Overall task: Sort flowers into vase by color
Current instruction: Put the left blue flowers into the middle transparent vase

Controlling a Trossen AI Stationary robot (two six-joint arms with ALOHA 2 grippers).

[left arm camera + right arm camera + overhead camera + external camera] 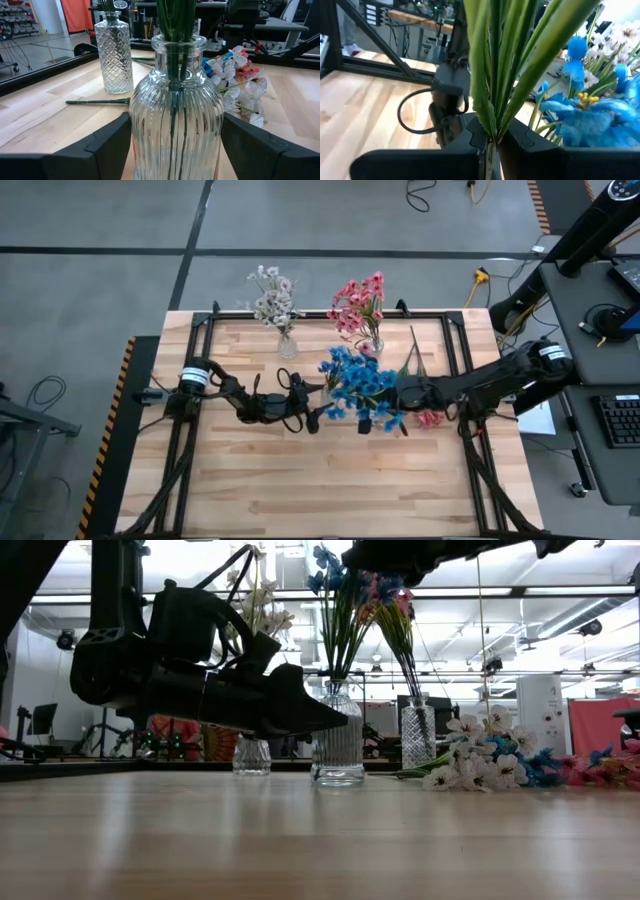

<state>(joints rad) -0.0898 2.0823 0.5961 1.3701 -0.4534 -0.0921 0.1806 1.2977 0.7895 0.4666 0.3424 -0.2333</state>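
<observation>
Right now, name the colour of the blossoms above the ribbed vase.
Blue blossoms; clearest in the high view.

Three clear glass vases stand on the pale wooden worktop: a small vase of white flowers upper centre, a diamond-cut vase of pink flowers beside it, and a ribbed vase of blue flowers mid-frame.

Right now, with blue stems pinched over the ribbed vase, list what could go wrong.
1. The left end effector straddles the ribbed vase; an uneven squeeze or a nudge might tip it.
2. The right end effector is shut on the blue flower stems above the vase; pulling sideways may drag the vase over.
3. Loose flowers lie on the table nearby and could be swept off.
</observation>
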